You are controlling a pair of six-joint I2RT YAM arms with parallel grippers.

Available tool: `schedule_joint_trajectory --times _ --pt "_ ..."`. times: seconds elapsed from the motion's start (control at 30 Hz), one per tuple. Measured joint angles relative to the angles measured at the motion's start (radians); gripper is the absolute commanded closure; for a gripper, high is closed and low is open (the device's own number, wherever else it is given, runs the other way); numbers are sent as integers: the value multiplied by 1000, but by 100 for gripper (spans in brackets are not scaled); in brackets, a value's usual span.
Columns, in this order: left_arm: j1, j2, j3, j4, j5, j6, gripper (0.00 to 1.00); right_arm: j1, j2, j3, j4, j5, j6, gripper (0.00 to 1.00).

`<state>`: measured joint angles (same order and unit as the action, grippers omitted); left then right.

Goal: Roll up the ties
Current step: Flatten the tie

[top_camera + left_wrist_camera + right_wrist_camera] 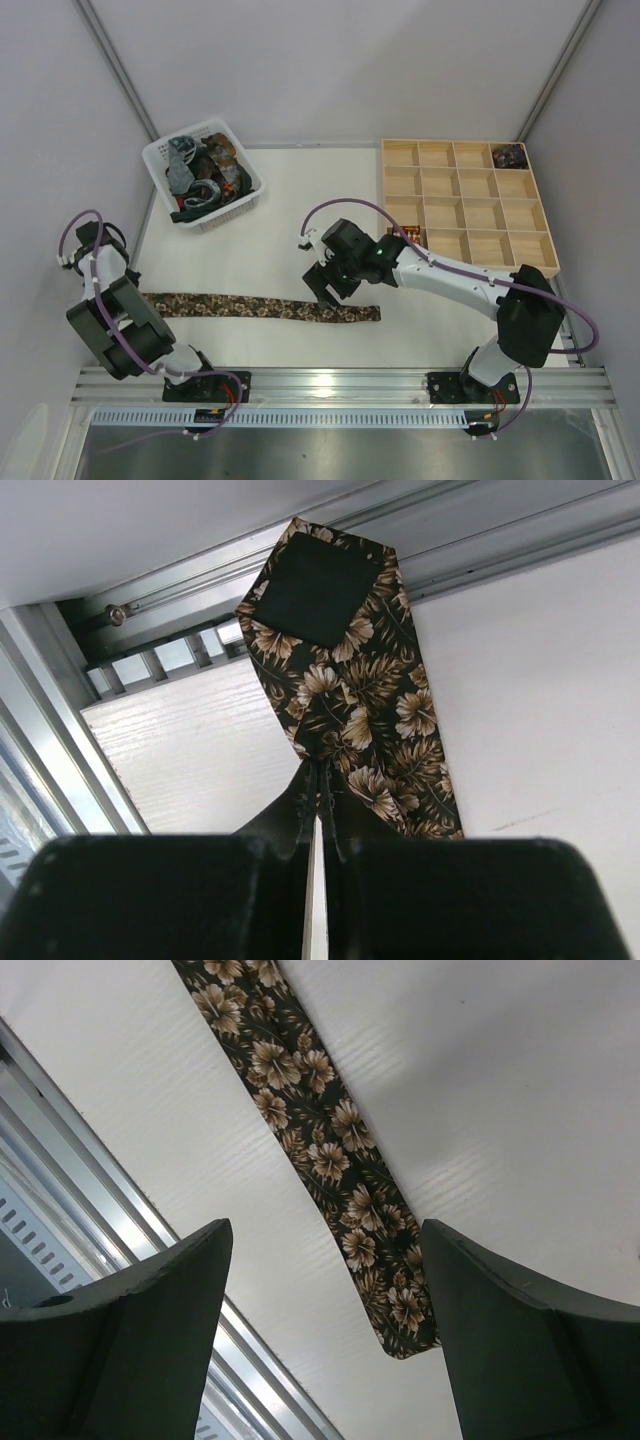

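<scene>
One of the ties (250,306), dark brown with tan flowers, lies flat across the near part of the table. My left gripper (318,780) is shut on it near its wide pointed end (320,580), which is turned over so its black lining shows. In the top view that gripper sits under the left arm at the tie's left end. My right gripper (335,288) hovers open just above the narrow right end (400,1310), whose tip lies between the fingers (180,1300) without touching them.
A white basket (160,152) at the back left holds several more ties (205,175). A wooden grid box (465,205) stands at the right, with dark rolled things in its top right cell (510,155) and a left cell (415,235). A metal rail (340,380) runs along the near edge.
</scene>
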<state>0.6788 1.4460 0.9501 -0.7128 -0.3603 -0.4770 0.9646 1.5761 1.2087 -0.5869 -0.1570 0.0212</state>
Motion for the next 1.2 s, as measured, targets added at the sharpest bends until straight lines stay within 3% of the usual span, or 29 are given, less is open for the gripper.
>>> schedule_joint_trajectory --times 0.37,0.6,0.67,0.73,0.9,1.07,1.2 --pt "21 124 3 58 -19 16 87 -79 10 -34 -27 -44 66 25" --pt "24 171 23 60 -11 8 68 -93 12 -50 -39 -61 84 25" --pt "24 167 21 60 -2 7 58 -97 12 -51 -37 -63 85 25" --pt "24 153 8 65 12 8 56 -100 12 -53 -36 -66 90 26" --pt "24 101 -63 58 51 7 56 -107 12 -80 -29 -70 101 27" --pt "-6 4 -99 21 59 7 60 -128 8 -130 -24 -49 134 41" --pt "-36 -42 -98 12 76 6 61 -149 -11 -178 -23 -15 169 42"
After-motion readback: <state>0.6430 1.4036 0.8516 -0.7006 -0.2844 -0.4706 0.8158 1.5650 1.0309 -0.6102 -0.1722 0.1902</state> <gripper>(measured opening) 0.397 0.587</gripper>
